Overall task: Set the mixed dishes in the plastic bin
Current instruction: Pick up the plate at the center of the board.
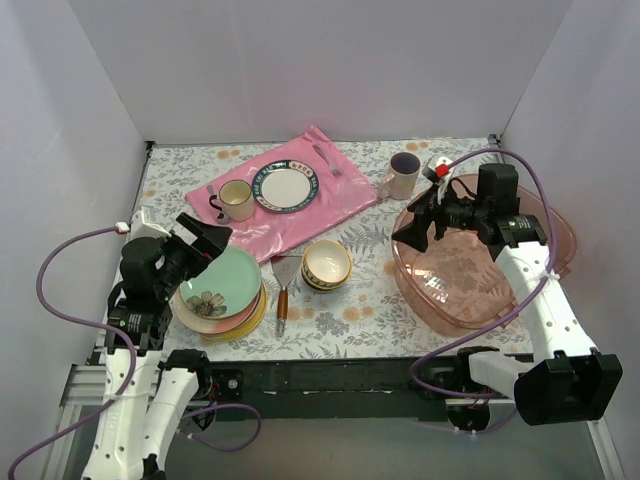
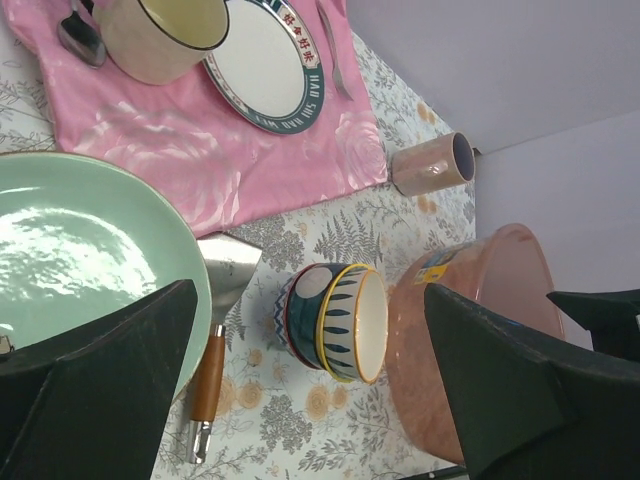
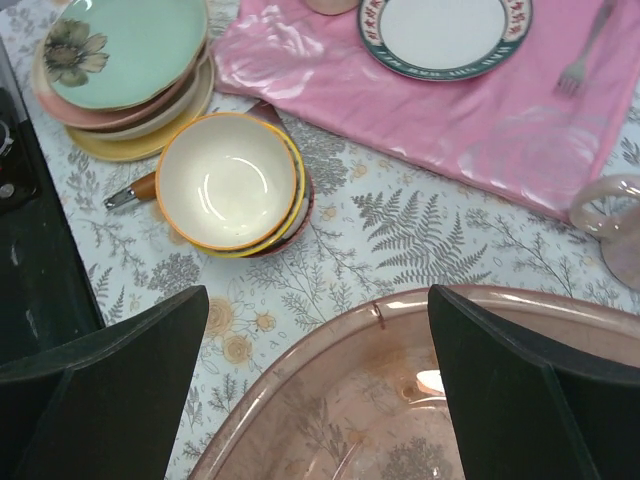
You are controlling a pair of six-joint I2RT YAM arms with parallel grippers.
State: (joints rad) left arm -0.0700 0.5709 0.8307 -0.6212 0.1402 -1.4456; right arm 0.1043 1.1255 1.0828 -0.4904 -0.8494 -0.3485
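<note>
Left gripper (image 1: 207, 243) gapes empty over the plate stack (image 1: 228, 292) (mint one on top), right gripper (image 1: 420, 232) gapes empty above the bin (image 1: 480, 297).

The mint-green flowered plate (image 1: 225, 283) topped a stack (image 1: 250, 318) at lower left; nested bowls (image 1: 327, 263) stood centre, pinkish mug (image 1: 404, 176) upright upper right, translucent bin (image 1: 440, 300) right.

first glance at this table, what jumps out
The bright pink mat lies at the far middle of the table with a blue-rimmed plate on it. A big see-through pink tub sits at the right, and a stack of plates topped by a mint-green flowered one waits at the near left.
</note>
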